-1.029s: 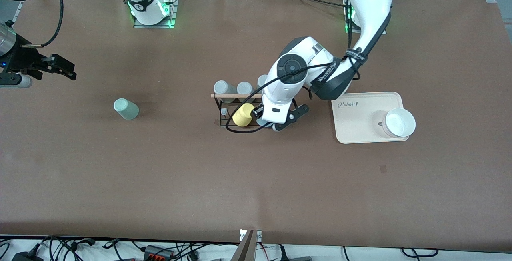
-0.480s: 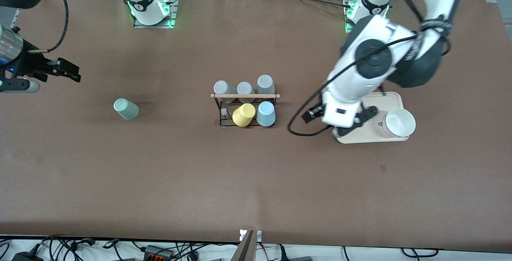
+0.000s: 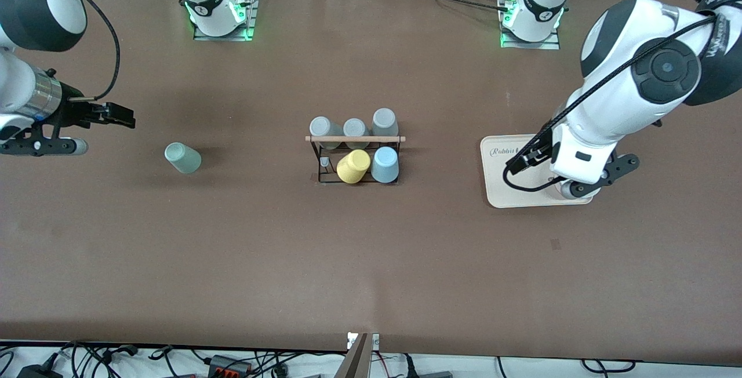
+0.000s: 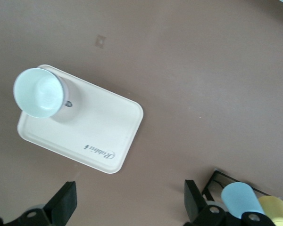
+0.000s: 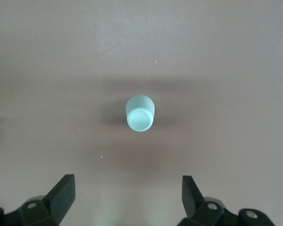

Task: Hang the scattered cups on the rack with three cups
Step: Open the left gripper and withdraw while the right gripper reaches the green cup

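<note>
**Blue cup on rack, mint cup loose on table, both grippers empty**

Rack (image 3: pixel 355 157) stands mid-table: black wire frame, light wooden dowel across the top. Three grey cups (image 3: pixel 353 127) sit in a row on its pegs, on the side toward the arm bases. On the side nearer the front camera, a yellow cup (image 3: pixel 353 166) and the light blue cup (image 3: pixel 385 164) hang side by side, touching; the blue one is toward the left arm's end.

Mint green cup (image 3: pixel 182 157) is on the bare table, well apart from the rack, toward the right arm's end. In the right wrist view it is seen base-on (image 5: pixel 140 113), standing upside down.

Left gripper (image 3: pixel 591 184) hangs over the cream tray (image 3: pixel 510 175), fingers (image 4: pixel 66 203) spread wide, nothing between them. White bowl (image 4: pixel 40 92) stands on the tray's corner.

Right gripper (image 3: pixel 124 117) is over the table near the mint cup, jaws wide apart, holding nothing; cup lies apart from its fingers (image 5: pixel 63 192).
</note>
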`<action>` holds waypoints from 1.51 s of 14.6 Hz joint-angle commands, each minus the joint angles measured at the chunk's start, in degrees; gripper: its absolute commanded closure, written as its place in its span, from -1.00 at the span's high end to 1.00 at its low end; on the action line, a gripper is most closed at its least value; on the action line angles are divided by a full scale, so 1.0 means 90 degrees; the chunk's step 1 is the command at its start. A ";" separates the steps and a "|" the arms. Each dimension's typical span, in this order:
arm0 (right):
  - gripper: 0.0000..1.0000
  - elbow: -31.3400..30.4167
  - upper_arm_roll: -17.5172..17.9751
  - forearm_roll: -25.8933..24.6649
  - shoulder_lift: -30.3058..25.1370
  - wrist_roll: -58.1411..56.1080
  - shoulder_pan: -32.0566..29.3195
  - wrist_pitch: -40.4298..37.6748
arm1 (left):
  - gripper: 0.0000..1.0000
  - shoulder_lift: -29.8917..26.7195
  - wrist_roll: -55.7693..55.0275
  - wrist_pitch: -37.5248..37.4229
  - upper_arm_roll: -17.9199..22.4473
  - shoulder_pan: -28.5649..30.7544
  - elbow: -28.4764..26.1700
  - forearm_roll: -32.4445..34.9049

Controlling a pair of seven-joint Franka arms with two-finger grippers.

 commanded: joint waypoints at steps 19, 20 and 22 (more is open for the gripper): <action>1.00 -0.1751 -0.0019 0.0037 0.1282 0.0061 0.0012 0.2620 | 1.00 -0.2170 0.5331 -0.0447 0.2925 -0.0266 -0.1088 -0.0717; 1.00 -0.1761 -0.0019 0.0037 0.1331 0.0061 0.0012 0.2660 | 1.00 -0.2180 0.5340 -0.0447 0.2895 -0.0228 -0.1049 -0.0727; 1.00 -0.1771 -0.0019 0.0037 0.1468 0.0081 -0.0066 0.2728 | 1.00 -0.2180 0.5340 -0.0524 0.2866 -0.0217 -0.0990 -0.0717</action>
